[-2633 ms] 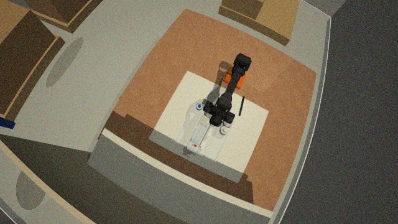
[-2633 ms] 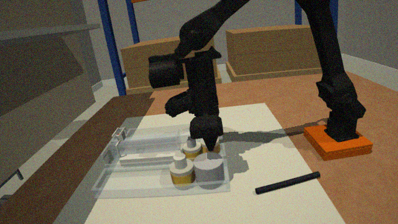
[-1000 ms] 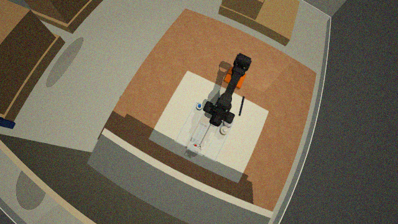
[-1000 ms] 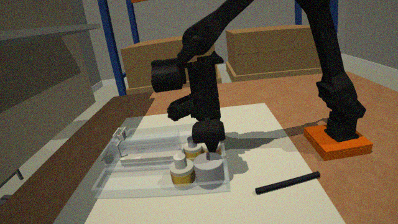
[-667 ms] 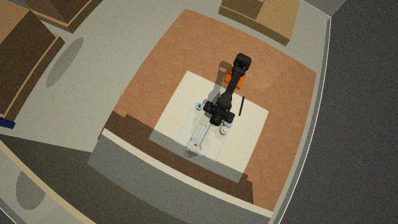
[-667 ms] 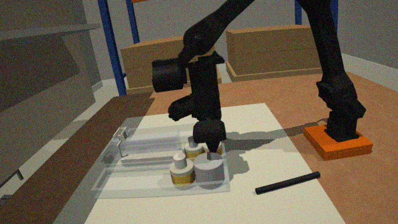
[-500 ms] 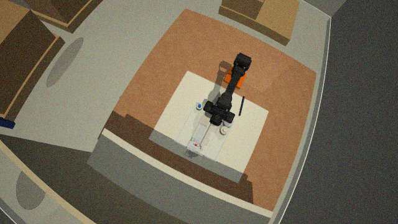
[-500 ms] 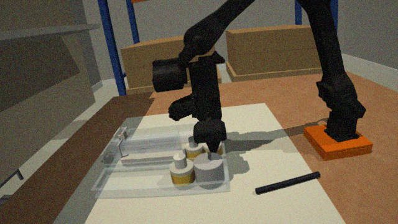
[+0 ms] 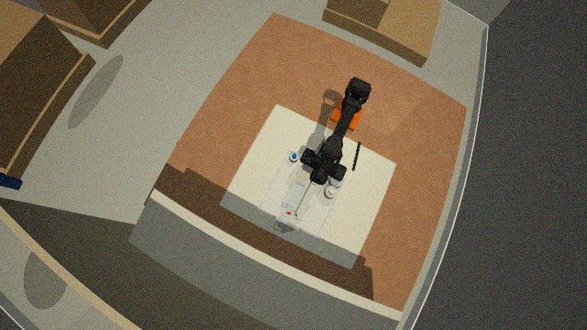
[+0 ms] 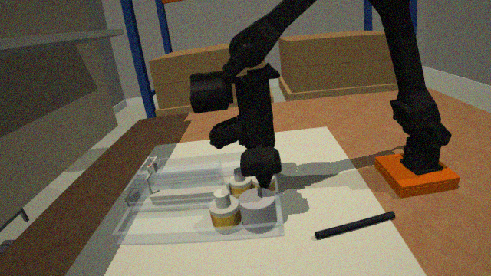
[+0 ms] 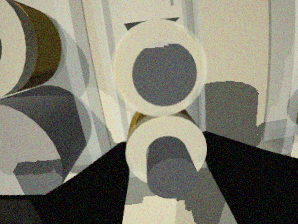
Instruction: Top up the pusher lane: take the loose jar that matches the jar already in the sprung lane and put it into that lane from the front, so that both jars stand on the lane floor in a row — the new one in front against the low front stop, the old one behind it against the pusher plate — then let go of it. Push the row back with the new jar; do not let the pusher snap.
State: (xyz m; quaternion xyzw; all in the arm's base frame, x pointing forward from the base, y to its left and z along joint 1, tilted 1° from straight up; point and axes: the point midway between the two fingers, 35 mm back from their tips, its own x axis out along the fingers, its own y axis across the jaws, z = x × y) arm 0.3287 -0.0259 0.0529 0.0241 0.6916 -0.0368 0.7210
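My gripper (image 10: 265, 185) (image 11: 164, 143) is shut on a white-topped amber jar (image 11: 137, 150), low at the front end of the sprung lane. The matching old jar (image 10: 240, 186) (image 11: 124, 70) stands directly behind it in the lane, and the two look touching or nearly so. The pusher plate shows as a dark edge (image 11: 151, 23) just behind the old jar. The clear tray (image 10: 199, 238) holds the lanes. The low front stop and the held jar's base are hidden, so I cannot tell whether the jar rests on the lane floor.
In a side lane stand another amber jar (image 9: 330, 192) (image 10: 225, 218) and a wide grey jar (image 10: 258, 212) (image 11: 25, 145), close beside my gripper. A blue-topped jar (image 9: 293, 157) stands on the other side. A black rod (image 9: 356, 156) (image 10: 354, 225) lies on the white mat (image 10: 326, 261).
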